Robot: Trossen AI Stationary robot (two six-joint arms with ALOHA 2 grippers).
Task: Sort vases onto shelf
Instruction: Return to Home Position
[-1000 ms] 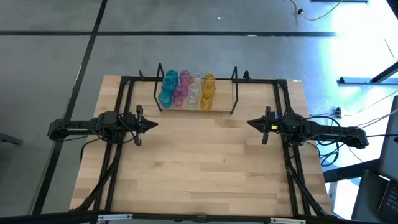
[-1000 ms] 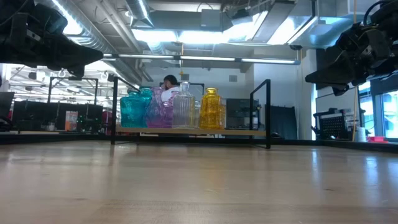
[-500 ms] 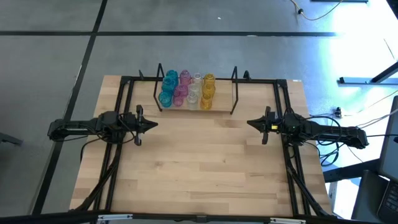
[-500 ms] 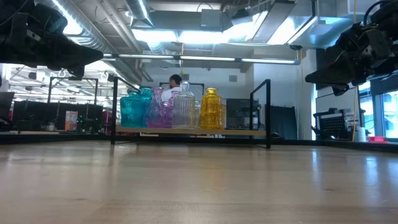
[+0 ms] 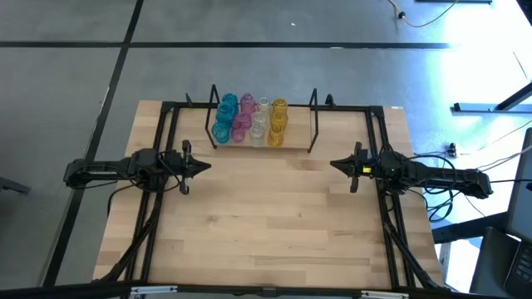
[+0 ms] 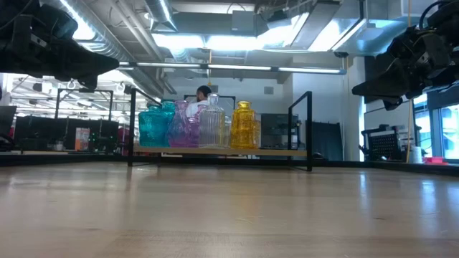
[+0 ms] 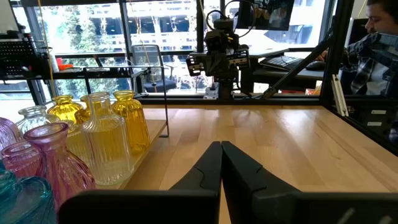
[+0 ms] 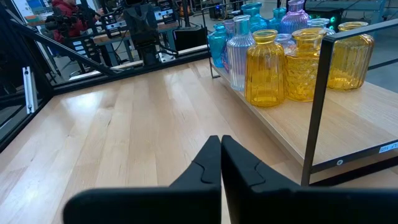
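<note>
Vases (image 5: 249, 120) stand upright, necks up, on the shelf (image 5: 298, 134), which sits at the middle of the tabletop's (image 5: 266, 224) far edge with its long axis running along that edge. They are grouped by colour, and each colour forms a short line across the shelf's depth from front to back. From the shelf's left end come the teal vases (image 5: 224, 118), then the pink vases (image 5: 243, 117), the clear vases (image 5: 260, 121) and the yellow vases (image 5: 278, 121). The groups stand just beside one another. They fill the left and middle of the plank, and the part next to the right wire end frame is bare.

The left gripper (image 5: 204, 165) hangs over the tabletop near its left edge and points toward the right edge, with its fingers (image 7: 205, 171) pressed together and holding nothing. The right gripper (image 5: 336, 164) mirrors it near the right edge and points left, its fingers (image 8: 202, 165) also pressed together. Both are well apart from the shelf.

A person (image 6: 203, 93) shows in the room behind the vases.
</note>
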